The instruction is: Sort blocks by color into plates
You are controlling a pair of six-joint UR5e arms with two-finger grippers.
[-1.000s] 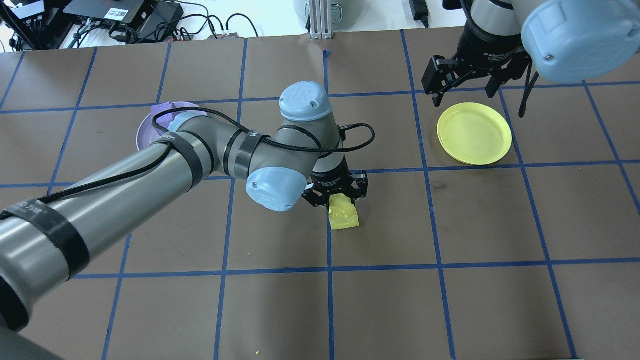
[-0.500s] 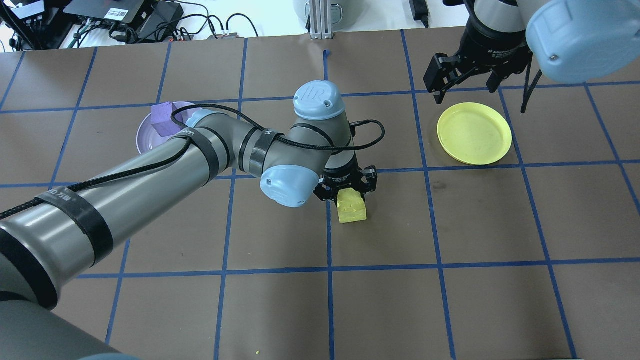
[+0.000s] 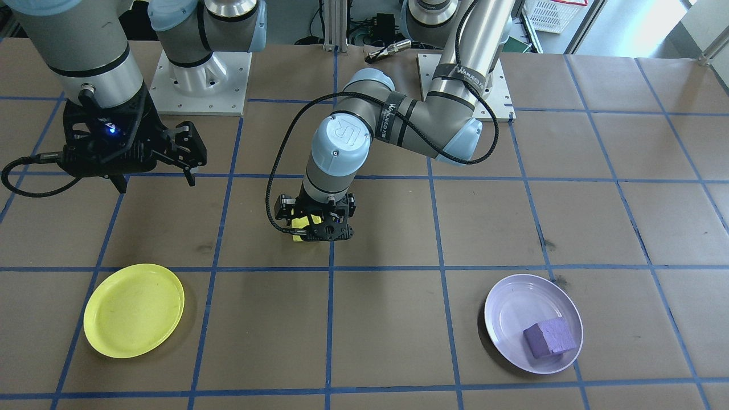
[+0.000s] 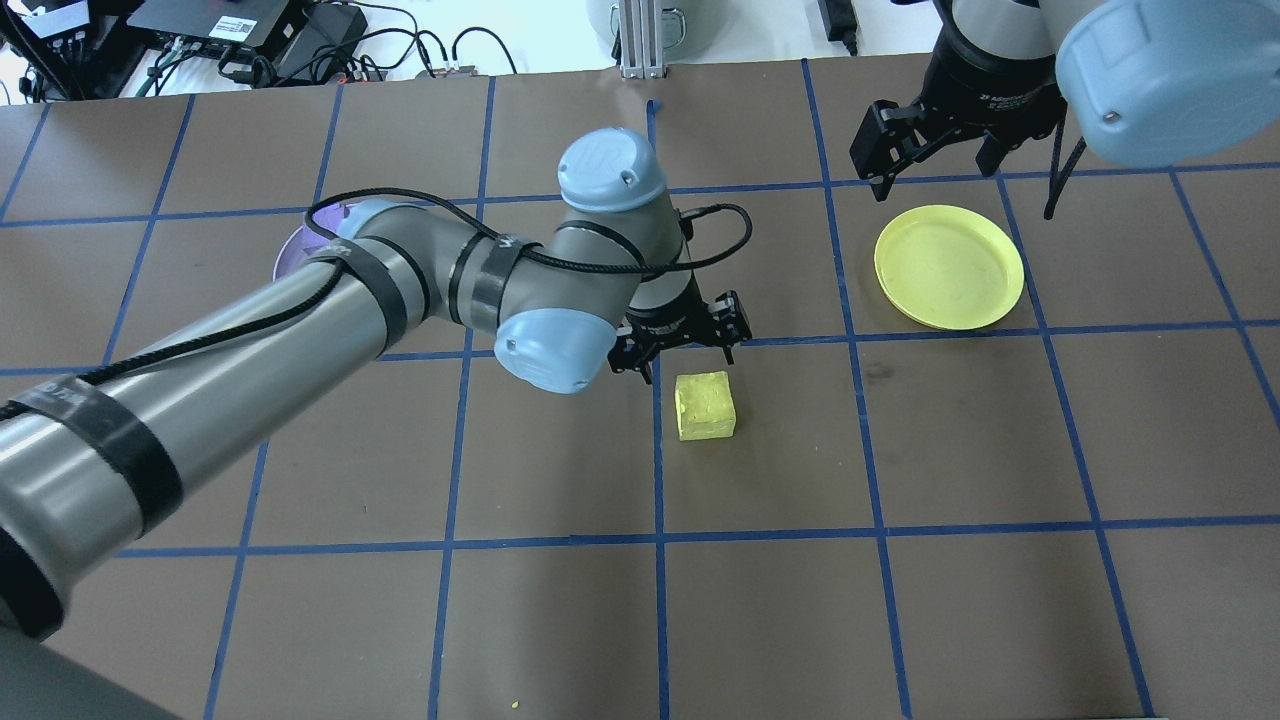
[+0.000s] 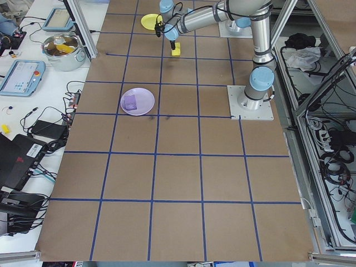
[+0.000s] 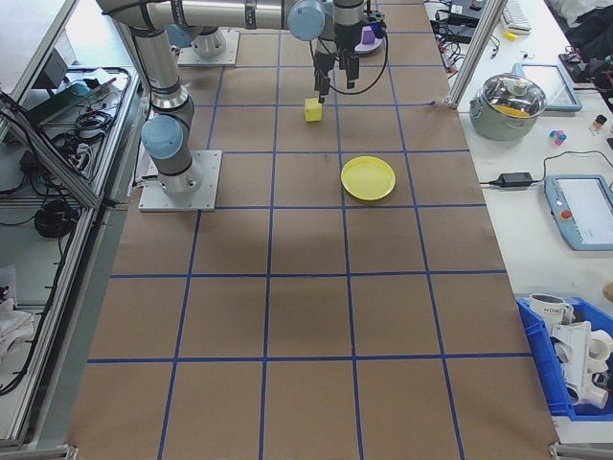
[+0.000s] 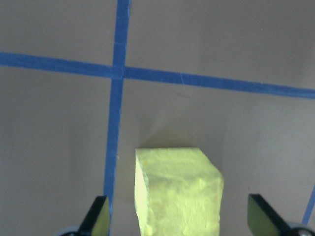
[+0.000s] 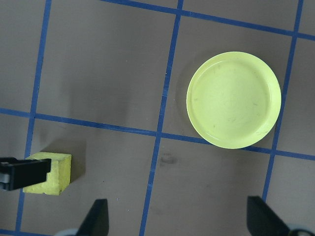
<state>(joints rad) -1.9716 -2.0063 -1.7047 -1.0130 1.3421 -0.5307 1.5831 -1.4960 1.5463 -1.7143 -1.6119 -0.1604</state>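
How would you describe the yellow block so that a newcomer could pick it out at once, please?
Start at the brown table with its blue tape grid. Near its middle, beside a tape crossing, the yellow block sits on the bare surface under the left pincer. It is the only cube outside a plate; the purple block lies in the lavender plate.

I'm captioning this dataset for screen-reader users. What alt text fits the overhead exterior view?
The left gripper hangs open just behind a yellow block resting on the brown gridded table. The right gripper is open beyond the empty yellow plate.
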